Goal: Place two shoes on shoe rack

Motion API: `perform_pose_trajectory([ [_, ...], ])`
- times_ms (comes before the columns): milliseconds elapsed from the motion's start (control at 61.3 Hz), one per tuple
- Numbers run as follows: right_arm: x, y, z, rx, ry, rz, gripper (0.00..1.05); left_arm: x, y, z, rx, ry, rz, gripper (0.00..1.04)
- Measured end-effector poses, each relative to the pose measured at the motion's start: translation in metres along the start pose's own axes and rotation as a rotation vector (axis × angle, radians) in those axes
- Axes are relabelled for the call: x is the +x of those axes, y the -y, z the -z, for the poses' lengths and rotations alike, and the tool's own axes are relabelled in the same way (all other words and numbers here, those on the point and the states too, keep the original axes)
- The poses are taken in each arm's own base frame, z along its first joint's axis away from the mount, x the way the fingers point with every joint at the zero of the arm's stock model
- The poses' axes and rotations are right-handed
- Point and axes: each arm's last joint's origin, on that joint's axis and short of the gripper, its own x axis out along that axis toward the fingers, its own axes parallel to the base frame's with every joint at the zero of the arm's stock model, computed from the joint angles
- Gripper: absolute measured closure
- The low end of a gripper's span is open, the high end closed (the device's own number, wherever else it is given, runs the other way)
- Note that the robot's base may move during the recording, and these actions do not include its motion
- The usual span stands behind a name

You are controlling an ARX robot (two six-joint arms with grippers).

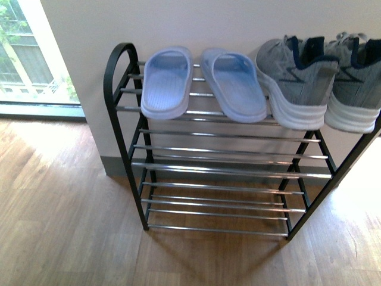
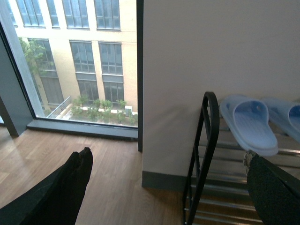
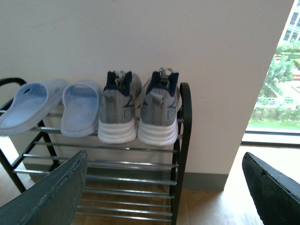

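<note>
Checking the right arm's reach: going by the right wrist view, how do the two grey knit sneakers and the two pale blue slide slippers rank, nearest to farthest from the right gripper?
1-2. The two grey knit sneakers, top tier, right end: too close to call.
3. Inner pale blue slide slipper, beside the sneakers.
4. Outer pale blue slide slipper, at the rack's far end.

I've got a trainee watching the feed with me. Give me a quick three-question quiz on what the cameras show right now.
1. True or false: both grey sneakers sit on the top tier of the shoe rack.
2. Which pair sits nearer the window-side end of the rack in the front view: A) the pale blue slippers, B) the grey sneakers?
3. Are the right end effector and left end effector holding anything?

Key:
1. True; they stand side by side, heels outward.
2. A; the slippers lie at that end, the sneakers at the other.
3. No; both are open and empty, away from the shoes.
</note>
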Motion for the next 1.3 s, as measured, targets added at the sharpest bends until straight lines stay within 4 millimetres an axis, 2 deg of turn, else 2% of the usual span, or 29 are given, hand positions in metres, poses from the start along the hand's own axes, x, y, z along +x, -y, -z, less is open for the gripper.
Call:
perform_pose_trajectory([
  [1305, 0.0, 0.0, 0.0002, 0.003, -0.002, -0.001, 0.09, 0.0, 0.0, 0.0, 0.0, 0.0, 0.0, 0.09],
])
